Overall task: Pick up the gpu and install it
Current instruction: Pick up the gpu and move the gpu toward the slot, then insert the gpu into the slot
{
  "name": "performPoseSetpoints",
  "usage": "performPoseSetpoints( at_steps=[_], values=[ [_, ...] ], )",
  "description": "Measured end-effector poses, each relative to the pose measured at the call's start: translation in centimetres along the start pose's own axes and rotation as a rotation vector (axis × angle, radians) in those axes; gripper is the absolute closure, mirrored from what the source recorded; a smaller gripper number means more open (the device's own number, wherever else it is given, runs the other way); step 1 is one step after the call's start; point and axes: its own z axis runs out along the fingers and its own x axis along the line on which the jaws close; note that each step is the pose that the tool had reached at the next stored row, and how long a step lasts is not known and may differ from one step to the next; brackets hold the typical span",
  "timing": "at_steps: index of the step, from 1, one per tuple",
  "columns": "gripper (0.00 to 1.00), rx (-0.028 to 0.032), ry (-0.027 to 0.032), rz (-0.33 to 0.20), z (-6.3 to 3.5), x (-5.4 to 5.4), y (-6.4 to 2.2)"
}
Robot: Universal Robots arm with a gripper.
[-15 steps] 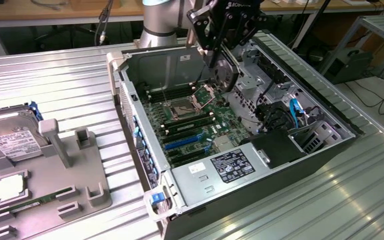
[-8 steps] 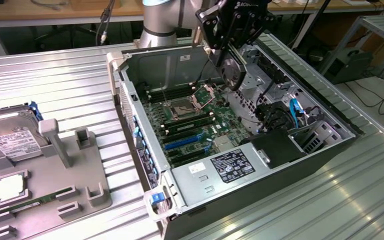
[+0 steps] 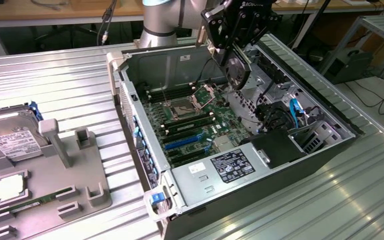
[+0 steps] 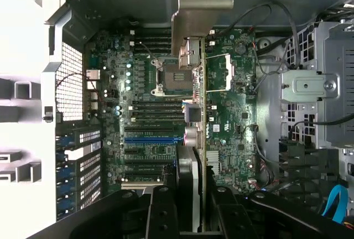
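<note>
gpu point(image 3: 238, 71) hangs in the gripper point(image 3: 235, 51) over the open computer case point(image 3: 133, 95), so I judge the pick-up done and the installing not yet done.

In the exterior view, the black fan face is turned toward the camera. The card is clear of the motherboard point(image 3: 192, 122), above the far end of the case near the CPU socket point(image 3: 182, 107). The blue expansion slot point(image 3: 182, 143) lies nearer the camera and has nothing in it. The arm comes in from the far side of the case, and its wrist points down into the opening, with the card hanging below the black fingers at a slight tilt. At the exterior view's left, the hard drive point(image 3: 12, 139) and the RAM stick point(image 3: 37, 202) rest in the grey fixture tray point(image 3: 78, 187), well apart from the gripper.

In the wrist view, the gpu point(image 4: 191, 195) is seen edge-on, a thin upright slab between the two black fingers point(image 4: 160, 211), which are clamped on it from either side. Its silver end bracket point(image 4: 196, 6) is at the end away from the gripper. Behind it spreads the motherboard point(image 4: 149, 112), and the card sits in none of its slots. I cannot tell from here whether its lower edge lines up with the blue expansion slot point(image 4: 152, 138).
</note>
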Motion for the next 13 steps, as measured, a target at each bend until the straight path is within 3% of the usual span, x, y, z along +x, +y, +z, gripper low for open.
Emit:
performPoseSetpoints(
  at_steps=[13],
  values=[
    [0.72,0.0,0.0008,-0.01,0.0,0.01,-0.01]
  ],
)
